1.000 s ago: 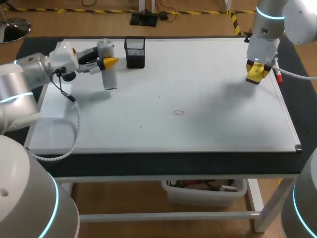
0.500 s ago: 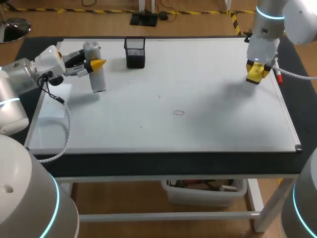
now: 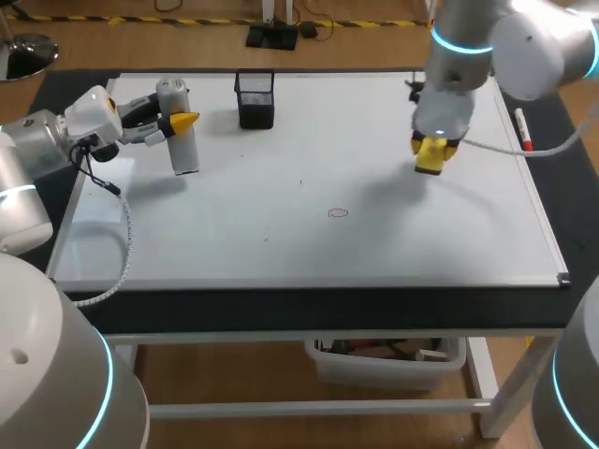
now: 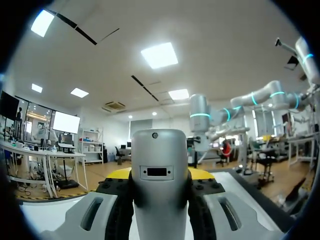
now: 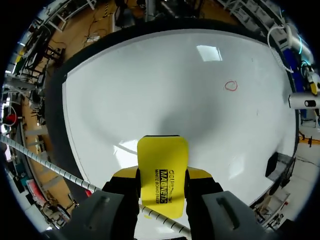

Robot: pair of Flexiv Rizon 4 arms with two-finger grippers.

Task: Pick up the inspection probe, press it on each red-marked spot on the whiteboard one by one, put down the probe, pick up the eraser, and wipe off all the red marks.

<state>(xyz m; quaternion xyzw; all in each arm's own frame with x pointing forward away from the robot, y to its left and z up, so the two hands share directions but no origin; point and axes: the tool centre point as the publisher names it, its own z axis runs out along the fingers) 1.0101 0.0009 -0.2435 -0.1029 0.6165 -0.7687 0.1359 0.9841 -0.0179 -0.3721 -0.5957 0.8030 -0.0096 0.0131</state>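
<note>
In the head view my left gripper (image 3: 176, 122) is shut on the grey inspection probe (image 3: 180, 140), which stands slightly tilted over the far left of the whiteboard (image 3: 393, 243). The left wrist view shows the probe (image 4: 159, 180) clamped between my left gripper (image 4: 159, 200) fingers. Right of the board's middle, my right gripper (image 3: 430, 157) is shut on the yellow eraser (image 3: 430, 161). A small red ring mark (image 3: 338, 213) lies near the board's centre. In the right wrist view the eraser (image 5: 163, 170) sits in my right gripper (image 5: 163, 192), with the red mark (image 5: 230, 86) well ahead of it.
A black mesh pen holder (image 3: 255, 98) stands at the far edge of the board, right of the probe. A red marker (image 3: 522, 131) lies along the board's right edge. The left arm's cable (image 3: 126, 248) hangs over the board's left part.
My left arm carried the probe to the left, then held still. In the last half second my right arm moved left from the board's right edge towards the middle, eraser still in its grip.
</note>
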